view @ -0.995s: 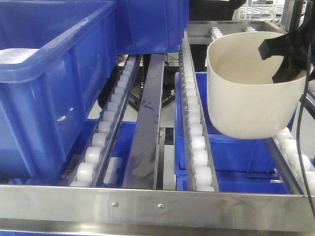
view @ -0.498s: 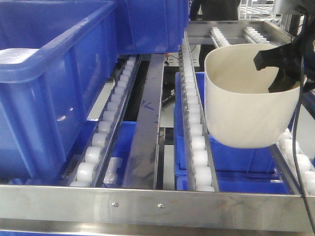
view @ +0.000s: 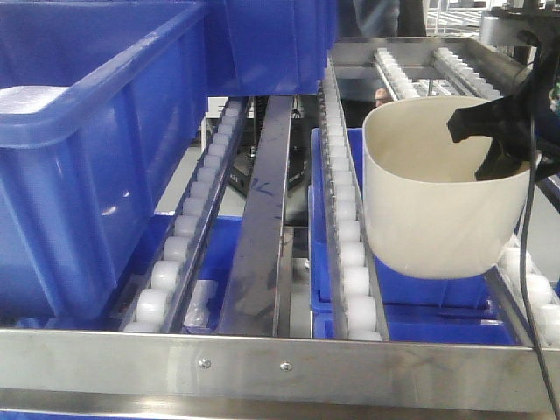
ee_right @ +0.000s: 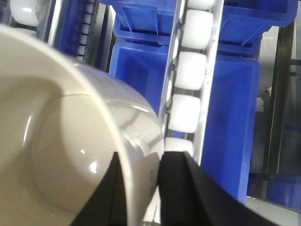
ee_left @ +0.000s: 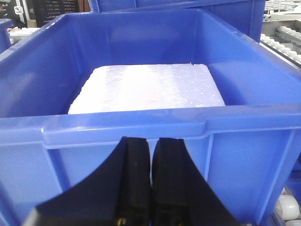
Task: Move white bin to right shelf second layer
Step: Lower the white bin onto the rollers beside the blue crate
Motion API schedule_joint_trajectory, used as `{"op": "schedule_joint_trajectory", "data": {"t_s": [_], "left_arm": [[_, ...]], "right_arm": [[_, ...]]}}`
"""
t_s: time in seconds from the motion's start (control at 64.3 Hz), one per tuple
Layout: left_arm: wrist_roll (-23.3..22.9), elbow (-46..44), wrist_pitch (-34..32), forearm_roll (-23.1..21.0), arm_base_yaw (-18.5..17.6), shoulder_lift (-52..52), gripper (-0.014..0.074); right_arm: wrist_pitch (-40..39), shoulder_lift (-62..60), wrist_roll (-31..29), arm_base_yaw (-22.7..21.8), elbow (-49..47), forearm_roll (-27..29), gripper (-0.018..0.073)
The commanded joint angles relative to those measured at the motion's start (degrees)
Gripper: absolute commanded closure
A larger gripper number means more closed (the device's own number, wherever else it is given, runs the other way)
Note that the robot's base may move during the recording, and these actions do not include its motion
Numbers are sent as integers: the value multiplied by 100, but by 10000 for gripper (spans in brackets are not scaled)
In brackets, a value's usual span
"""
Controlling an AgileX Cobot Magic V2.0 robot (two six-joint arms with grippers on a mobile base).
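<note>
The cream-white bin [view: 437,201] hangs upright between two roller tracks [view: 348,245] of the right shelf second layer, behind the steel front rail [view: 280,363]. I cannot tell whether its base touches the rollers. My right gripper [view: 490,140] is shut on the bin's right rim, one finger inside and one outside. In the right wrist view the bin wall [ee_right: 136,141] sits pinched in that gripper [ee_right: 141,162], with white rollers [ee_right: 188,70] beyond. My left gripper [ee_left: 151,141] is shut on nothing, close to the front wall of a blue crate [ee_left: 141,127].
A large blue crate [view: 96,131] fills the left side of the rack, with white foam [ee_left: 148,87] inside it. Another blue crate [view: 271,44] stands behind it. More blue crates [view: 420,293] lie on the level below the rollers. A black cable [view: 532,245] hangs beside the bin.
The right gripper has lowered the white bin toward the roller tracks, uncovering more rollers behind it. The left side is unchanged.
</note>
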Motion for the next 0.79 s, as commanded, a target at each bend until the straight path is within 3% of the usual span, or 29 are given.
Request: {"op": "schedule_joint_trajectory", "data": {"t_s": [0.0,0.777], "left_arm": [[-20,211,-481,-31,-21,-80,512],[-20,211,-481,-31,-21,-80,512]], "right_arm": [[-361,-219,3,-31,-200,-8,526],[-288,-87,3,-31,-200,-8,524]]}}
